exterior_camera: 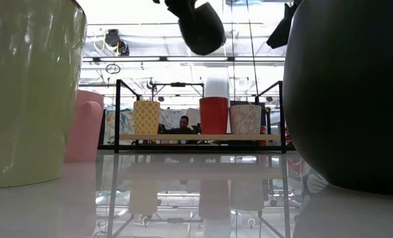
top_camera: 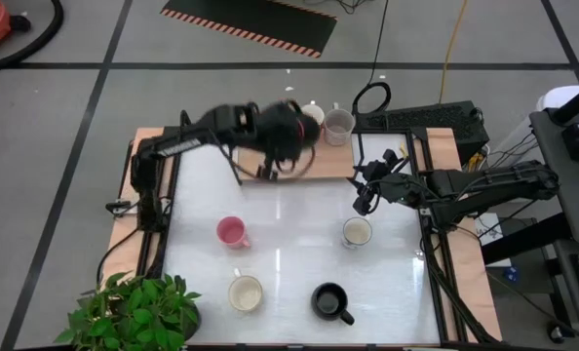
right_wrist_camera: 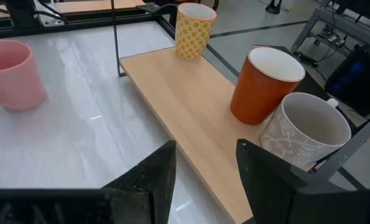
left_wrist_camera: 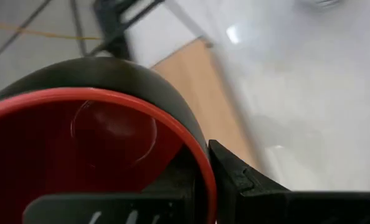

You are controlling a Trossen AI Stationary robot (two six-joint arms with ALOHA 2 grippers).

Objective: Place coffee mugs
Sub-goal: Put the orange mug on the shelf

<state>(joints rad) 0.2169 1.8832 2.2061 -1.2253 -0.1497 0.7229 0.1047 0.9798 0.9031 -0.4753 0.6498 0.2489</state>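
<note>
Overhead, glossy round red-lined black mug

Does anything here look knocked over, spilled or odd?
Nothing is spilled or toppled. The only unusual sight is the black mug with a red inside, held in the air over the wooden shelf by the left gripper. The other mugs stand upright.

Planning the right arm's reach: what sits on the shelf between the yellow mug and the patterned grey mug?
The orange mug stands between the yellow mug and the grey mug on the shelf; the right wrist and low views both show it.
</note>
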